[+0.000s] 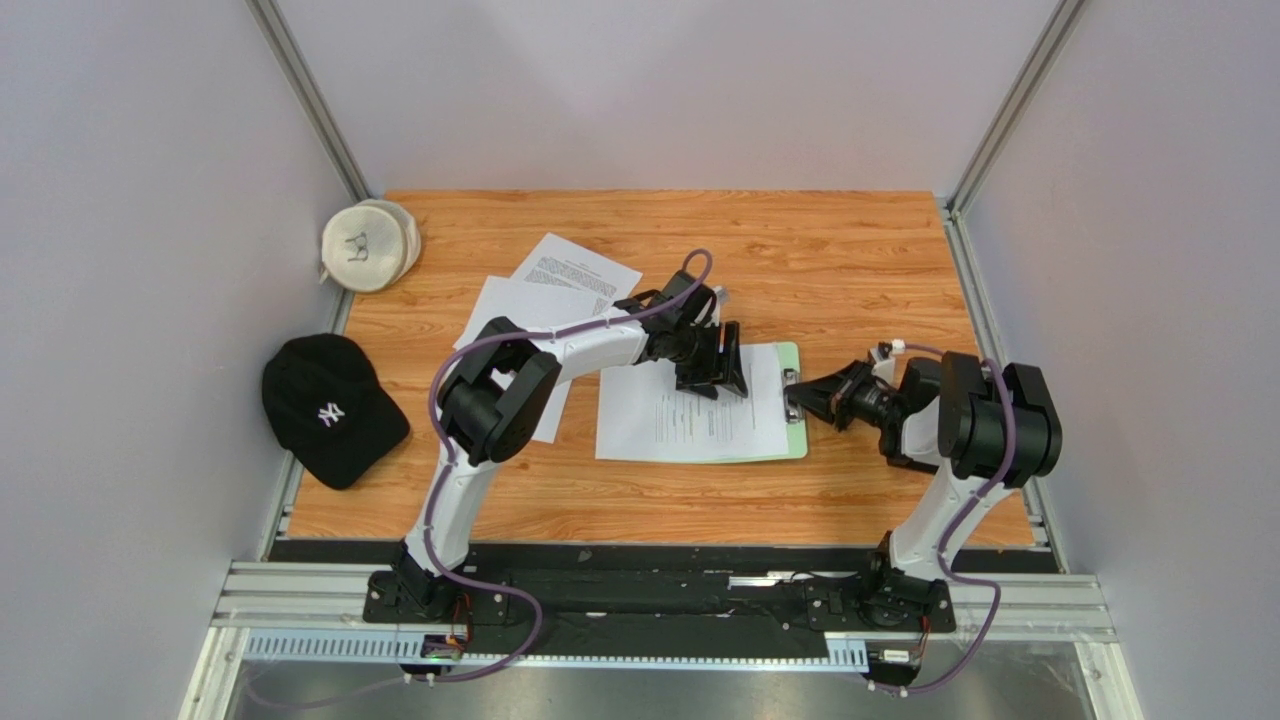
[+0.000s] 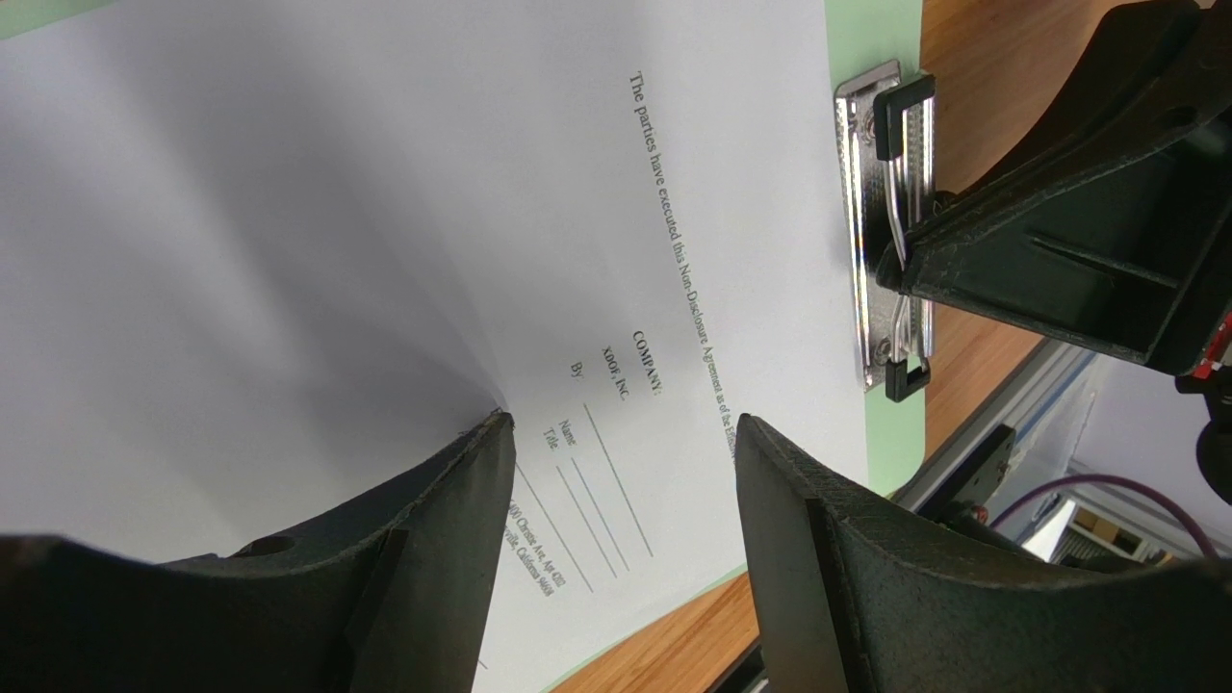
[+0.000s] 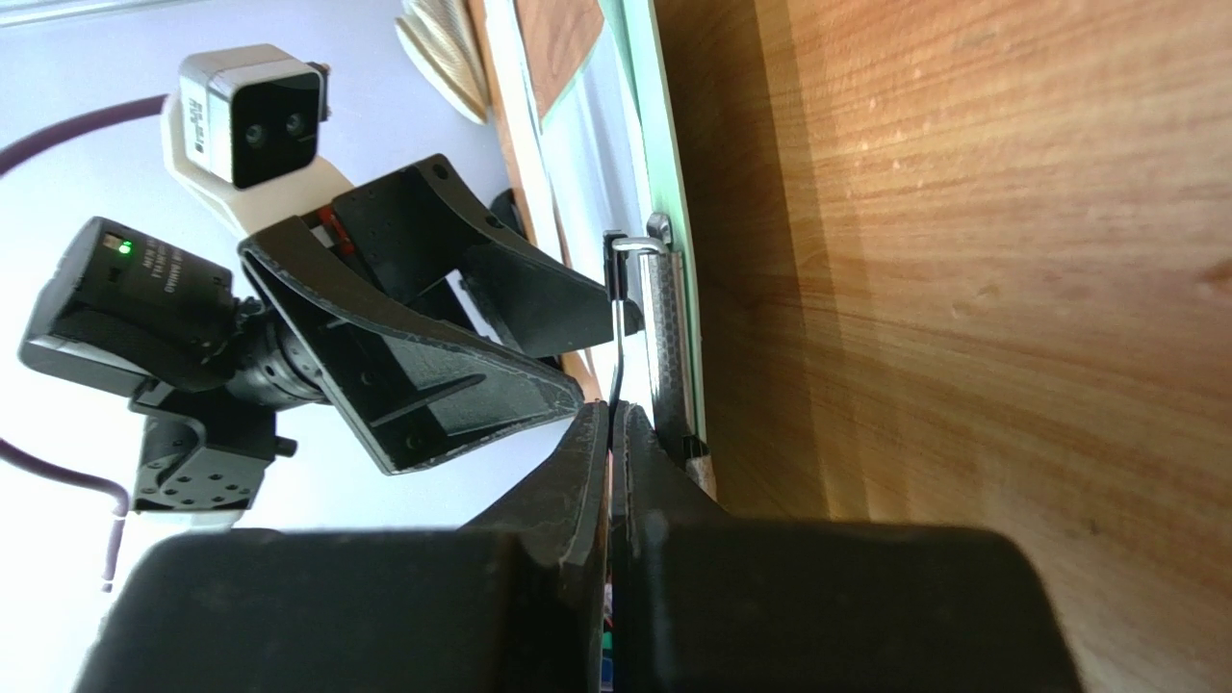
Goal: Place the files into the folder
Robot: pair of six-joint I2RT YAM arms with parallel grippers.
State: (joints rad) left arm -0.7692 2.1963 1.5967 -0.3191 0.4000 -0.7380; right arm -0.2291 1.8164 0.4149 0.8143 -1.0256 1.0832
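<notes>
The pale green folder (image 1: 795,440) lies flat mid-table with one printed file (image 1: 676,417) on it. My left gripper (image 1: 724,360) is open, its fingers (image 2: 448,491) resting on that sheet (image 2: 680,217), which bows up at the left finger. The sheet's edge reaches the metal clip (image 2: 885,231). My right gripper (image 1: 807,399) is shut on the clip's wire lever (image 3: 619,325), at the folder's right short edge (image 3: 668,145). Two more files (image 1: 571,270) (image 1: 511,323) lie at the back left, partly under the left arm.
A black cap (image 1: 331,408) lies at the table's left edge and a white cap (image 1: 368,245) in the back left corner. Grey walls close in the sides and back. A metal rail (image 1: 661,600) runs along the near edge.
</notes>
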